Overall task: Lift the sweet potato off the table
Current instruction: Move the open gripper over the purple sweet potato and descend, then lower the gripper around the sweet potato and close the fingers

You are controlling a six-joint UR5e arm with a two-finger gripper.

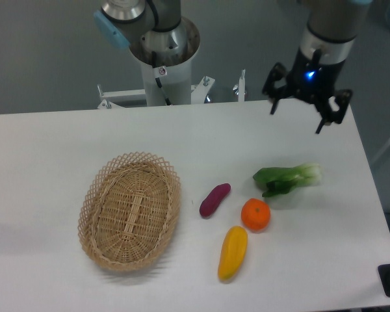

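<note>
Lying nearest on the table is a yellow fruit, an orange just beyond it. Left of the orange sits the sweet potato, untouched, right of the wicker basket. Far right, the gripper hovers with fingers spread wide, holding nothing.
</note>
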